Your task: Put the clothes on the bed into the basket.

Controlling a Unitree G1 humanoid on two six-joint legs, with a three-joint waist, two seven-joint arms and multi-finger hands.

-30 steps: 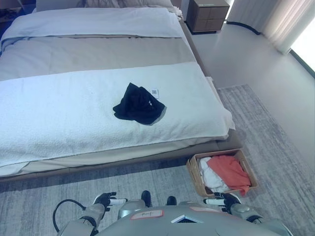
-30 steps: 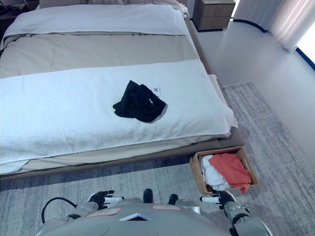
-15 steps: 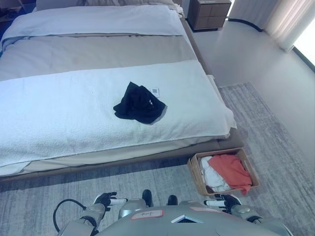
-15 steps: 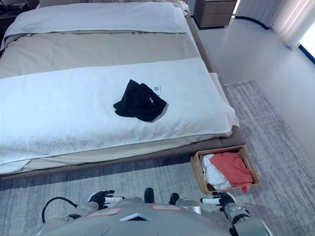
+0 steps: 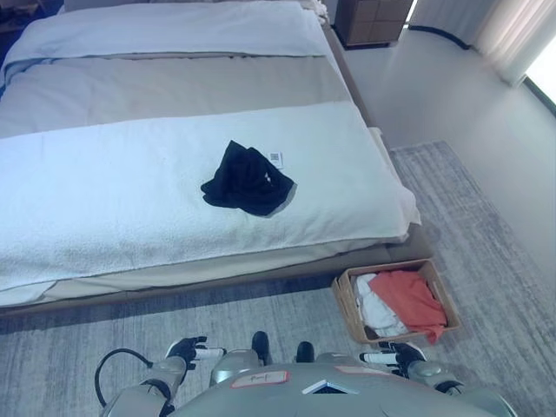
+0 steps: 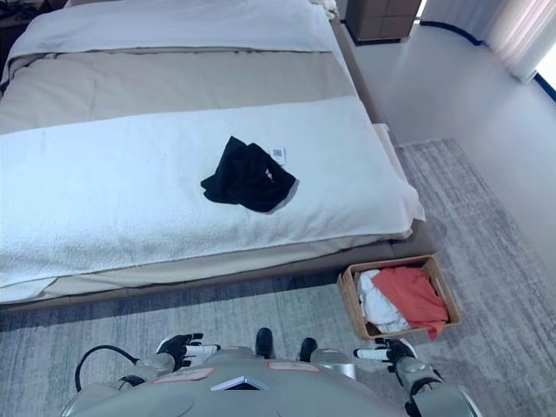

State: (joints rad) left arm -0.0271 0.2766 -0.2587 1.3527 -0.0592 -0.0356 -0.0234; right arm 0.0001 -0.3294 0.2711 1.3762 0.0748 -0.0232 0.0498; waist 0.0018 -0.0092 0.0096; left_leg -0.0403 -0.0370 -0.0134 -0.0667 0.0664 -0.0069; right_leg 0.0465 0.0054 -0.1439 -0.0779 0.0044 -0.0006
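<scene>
A crumpled black garment point(image 5: 247, 179) with a small white tag lies on the white blanket point(image 5: 104, 200) in the middle of the bed. A tan basket point(image 5: 346, 310) stands on the rug at the bed's near right corner, holding an orange-red cloth point(image 5: 407, 297) and a white cloth point(image 5: 373, 313). My left hand point(image 5: 187, 352) hangs low at the bottom left, fingers relaxed, empty. My right hand point(image 5: 393, 354) hangs low at the bottom right, just in front of the basket, fingers relaxed, empty. Both hands are far from the garment.
The bed point(image 5: 174, 78) has a beige band and a white duvet further back. A dark nightstand point(image 5: 369, 13) stands at the far right of the bed. A grey rug point(image 5: 486, 243) covers the floor near me; pale curtains point(image 5: 512, 30) hang at the far right.
The whole picture has shifted a little as the camera moved; the bed and basket sit slightly higher in it. The garment, the basket and both hands have not visibly moved.
</scene>
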